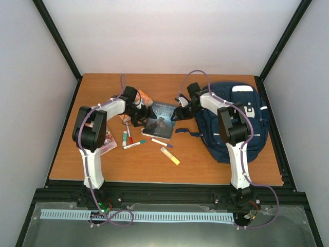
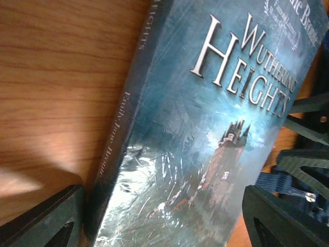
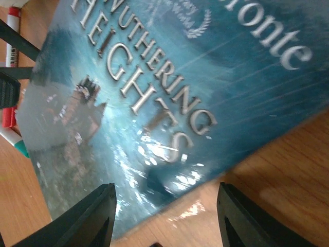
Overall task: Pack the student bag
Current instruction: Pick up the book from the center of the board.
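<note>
left hand (image 1: 140, 117): open wide and low at the left side of the book, one finger (image 2: 46, 218) just beside the spine, the other over the cover; nothing gripped.
right hand (image 1: 180, 112): fingers (image 3: 87, 218) apart, down at the right side of the book, with a corner of the cover in the gap; not clamped on it.
table (image 1: 205, 167): orange-brown wood grain, bearing all the things.
student bag (image 1: 259, 131): navy blue with white patches, lying flat on the right part of the table, crossed by the right arm; dark strap on its left side, near the right hand; open or zipped, cannot tell.
book (image 1: 160, 122): "Wuthering Heights", glossy teal cover facing up, flat at the middle of the table between the two hands, just left of the student bag.
flat packet (image 1: 108, 144): pinkish, on the left of the table, partly hidden under the left arm.
orange item (image 1: 145, 96): behind the left hand, mostly hidden; kind unclear.
yellow stick (image 1: 170, 155): slanted on the table, in front of the book.
purple-tipped marker (image 1: 162, 142): between the book and the yellow stick.
teal-capped marker (image 1: 134, 145): in front of the left hand, left of the book.
green-capped marker (image 1: 124, 138): just beside the red pen.
red pen (image 1: 129, 135): thin, near the book's left edge.
</note>
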Tool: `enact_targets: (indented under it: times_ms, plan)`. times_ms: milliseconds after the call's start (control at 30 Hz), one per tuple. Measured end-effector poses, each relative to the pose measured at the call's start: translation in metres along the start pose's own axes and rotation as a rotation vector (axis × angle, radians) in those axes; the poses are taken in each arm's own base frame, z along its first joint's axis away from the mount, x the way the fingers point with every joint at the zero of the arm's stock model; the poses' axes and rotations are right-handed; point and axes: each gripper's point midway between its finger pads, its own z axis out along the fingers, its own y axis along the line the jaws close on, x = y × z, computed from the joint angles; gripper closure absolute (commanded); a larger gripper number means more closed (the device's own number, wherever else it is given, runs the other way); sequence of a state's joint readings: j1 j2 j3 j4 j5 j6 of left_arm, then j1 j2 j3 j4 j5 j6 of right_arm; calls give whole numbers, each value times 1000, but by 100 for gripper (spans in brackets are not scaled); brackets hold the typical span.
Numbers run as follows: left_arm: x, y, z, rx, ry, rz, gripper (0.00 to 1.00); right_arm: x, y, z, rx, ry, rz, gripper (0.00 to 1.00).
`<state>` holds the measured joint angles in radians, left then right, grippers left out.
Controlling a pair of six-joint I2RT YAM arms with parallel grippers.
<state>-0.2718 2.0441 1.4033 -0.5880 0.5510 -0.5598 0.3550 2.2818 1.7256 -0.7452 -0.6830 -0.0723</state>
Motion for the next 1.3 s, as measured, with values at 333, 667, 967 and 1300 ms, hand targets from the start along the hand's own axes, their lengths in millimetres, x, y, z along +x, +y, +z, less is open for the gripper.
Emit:
enact_targets:
  times_ms: [333, 667, 967, 1300]
  plan:
    - [1, -14, 3, 97, 33, -96, 15, 1, 1, 1, -37, 1, 3, 49]
    - [-6, -28, 0, 164, 18, -129, 20, 1, -6, -4, -33, -2, 21, 49]
    - [-5, -60, -21, 241, -3, -100, 21, 2, -6, -4, -34, 0, 22, 48]
    - [8, -76, -34, 247, 7, -73, 29, 5, -2, -5, -68, 8, 35, 47]
